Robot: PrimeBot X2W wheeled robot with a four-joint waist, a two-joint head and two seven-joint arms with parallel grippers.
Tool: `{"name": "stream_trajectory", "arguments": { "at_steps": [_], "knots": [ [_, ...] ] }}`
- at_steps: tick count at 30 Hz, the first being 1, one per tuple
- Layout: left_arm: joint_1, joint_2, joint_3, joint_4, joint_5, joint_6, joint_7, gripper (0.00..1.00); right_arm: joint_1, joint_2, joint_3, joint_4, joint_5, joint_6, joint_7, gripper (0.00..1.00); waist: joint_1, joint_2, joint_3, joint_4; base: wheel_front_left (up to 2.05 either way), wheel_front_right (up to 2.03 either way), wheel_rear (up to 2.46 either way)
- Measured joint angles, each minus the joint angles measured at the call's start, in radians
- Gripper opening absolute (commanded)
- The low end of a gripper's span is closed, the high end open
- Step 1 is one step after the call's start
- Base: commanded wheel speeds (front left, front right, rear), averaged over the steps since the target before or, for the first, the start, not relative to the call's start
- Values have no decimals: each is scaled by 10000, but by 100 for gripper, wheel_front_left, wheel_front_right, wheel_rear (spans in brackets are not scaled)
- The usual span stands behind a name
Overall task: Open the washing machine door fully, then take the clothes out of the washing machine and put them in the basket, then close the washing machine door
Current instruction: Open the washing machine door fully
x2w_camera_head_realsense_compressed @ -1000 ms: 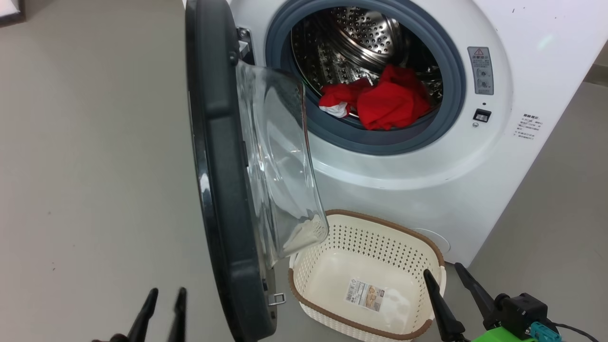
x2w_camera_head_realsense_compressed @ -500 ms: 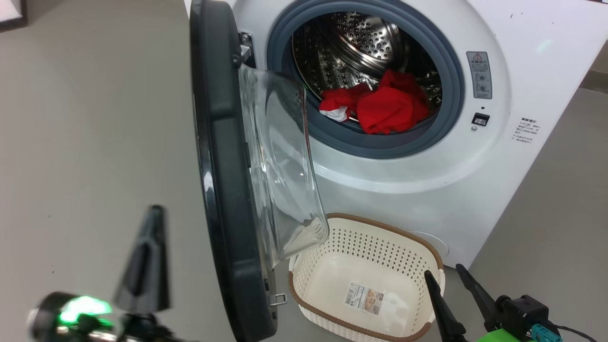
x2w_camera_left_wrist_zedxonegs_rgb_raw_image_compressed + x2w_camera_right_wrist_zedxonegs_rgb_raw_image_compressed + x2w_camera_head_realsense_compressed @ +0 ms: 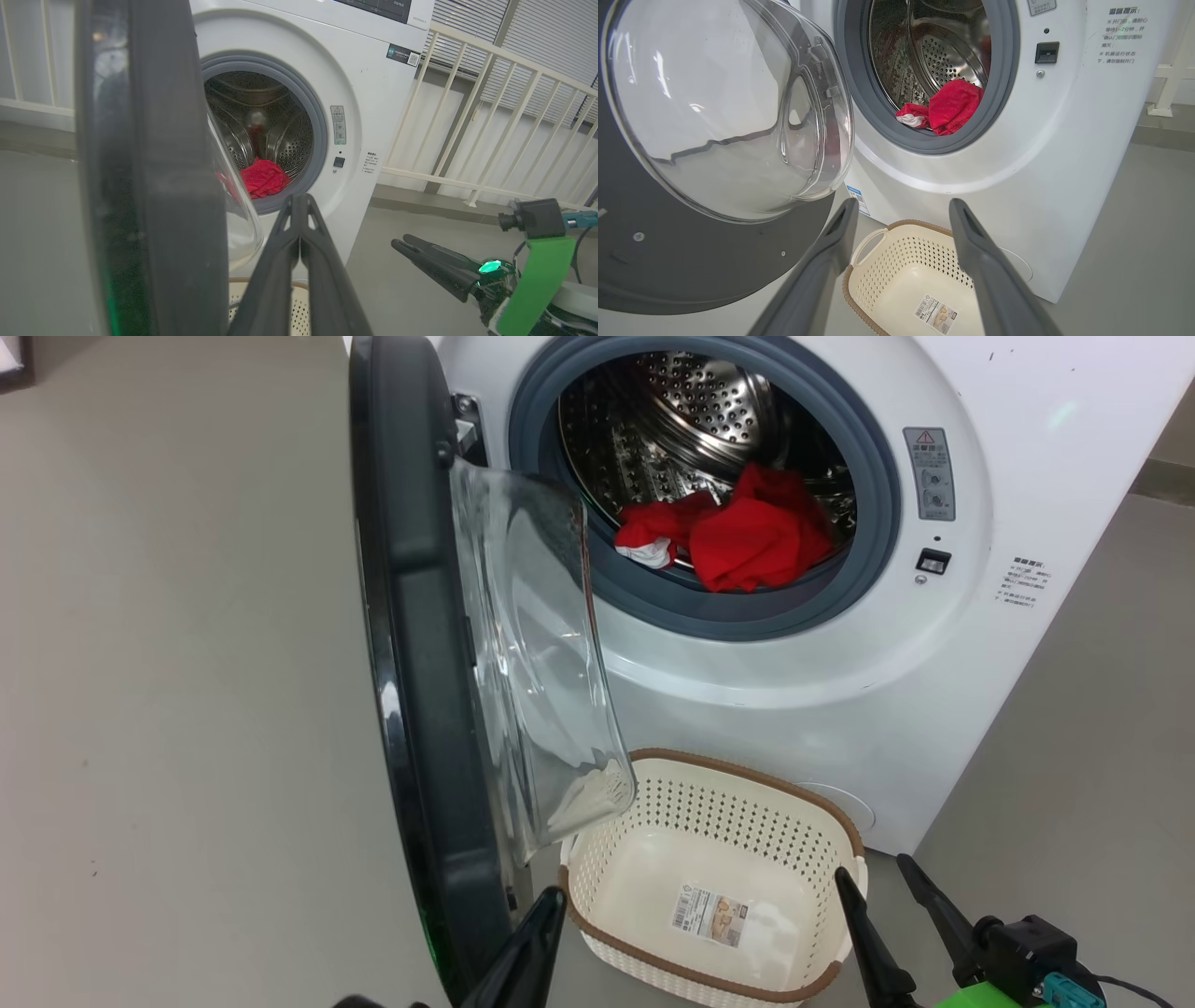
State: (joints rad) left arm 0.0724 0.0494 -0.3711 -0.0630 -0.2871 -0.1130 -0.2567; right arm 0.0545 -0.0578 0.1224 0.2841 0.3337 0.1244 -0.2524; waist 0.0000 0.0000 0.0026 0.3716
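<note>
The washing machine door [image 3: 411,616] stands open about edge-on to me, black rim toward me, its glass bowl [image 3: 724,107] bulging toward the washing machine [image 3: 794,663]. Red clothes [image 3: 747,537] with a white part lie at the drum's front lip, also seen as clothes [image 3: 950,105] and clothes [image 3: 264,177]. The cream basket [image 3: 747,770] sits empty on the floor below the opening. My left gripper [image 3: 551,901] is shut and holds nothing, just right of the door's lower edge; its fingertips [image 3: 299,198] press together. My right gripper [image 3: 873,873] is open by the basket's right end, over the basket [image 3: 896,226].
Grey floor surrounds the machine. A white railing [image 3: 467,116] stands right of the machine in the left wrist view. The door [image 3: 154,163] rises close on the left gripper's left. The right gripper [image 3: 406,242] with its green-taped wrist sits low on the right there.
My left gripper swung from the floor left of the door, past its lower edge, to the basket side. The head camera shifted slightly. The right gripper, clothes and basket stayed put.
</note>
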Motion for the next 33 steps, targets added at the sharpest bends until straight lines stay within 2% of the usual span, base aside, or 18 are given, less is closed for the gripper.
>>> {"name": "stream_trajectory", "arguments": {
  "at_steps": [7, 15, 33],
  "knots": [
    [-64, 0, 142, 1076, -403, 173, 0, 0, 0, 2, -29, 0, -23, 0, 0, 100, 0, 0, 19, 33, 0, 0, 0],
    [-108, -36, 698, 1266, -454, 242, 0, 0, -3, 2, -81, -25, -159, 0, 0, 100, 0, 0, 94, 149, 0, 0, 0],
    [-329, -44, 4165, 1682, -96, 328, 2, 0, -37, -12, -81, -77, -192, 0, 0, 100, 0, 0, 341, 287, 0, 0, 0]
  ]
}}
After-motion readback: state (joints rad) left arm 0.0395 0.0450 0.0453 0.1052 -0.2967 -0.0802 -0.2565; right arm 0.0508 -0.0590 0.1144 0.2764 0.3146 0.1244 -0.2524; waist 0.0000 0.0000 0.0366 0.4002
